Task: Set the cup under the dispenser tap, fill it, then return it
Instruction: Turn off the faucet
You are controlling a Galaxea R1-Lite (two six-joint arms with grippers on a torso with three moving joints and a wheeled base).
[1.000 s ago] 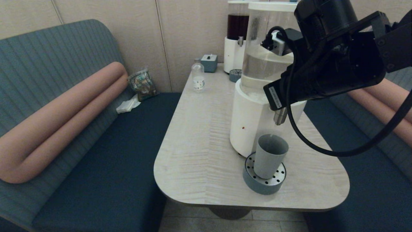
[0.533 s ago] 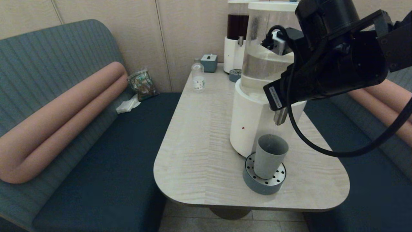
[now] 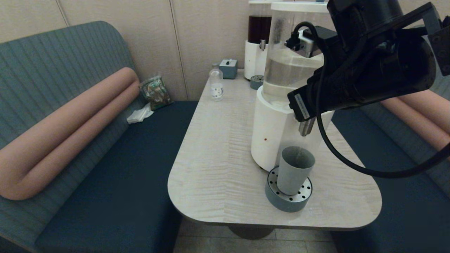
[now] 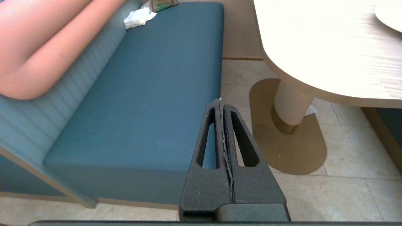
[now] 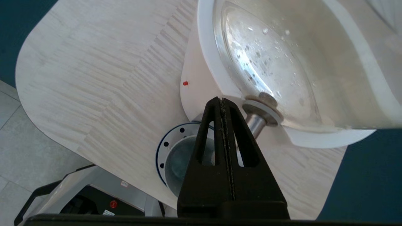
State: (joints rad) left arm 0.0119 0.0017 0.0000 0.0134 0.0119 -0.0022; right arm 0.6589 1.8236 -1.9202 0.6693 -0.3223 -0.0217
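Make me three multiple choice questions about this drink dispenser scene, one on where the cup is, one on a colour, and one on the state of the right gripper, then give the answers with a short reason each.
1. Where does the cup stand?
A. On the round drip tray below the dispenser tap
B. On the bench seat
C. Beside the small clear bottle

2. What colour is the base of the dispenser the cup stands at?
A. Black
B. White
C. Red

3. How are the fingers of the right gripper?
A. Spread wide apart
B. Clamped around the cup
C. Pressed together, holding nothing

Answers:
1. A: the head view shows the cup upright on the perforated tray with the steel spout above it.
2. B: the rounded base under the clear tank is white.
3. C: the right wrist view shows both fingers meeting along one seam, up near the tap, with the cup below them.
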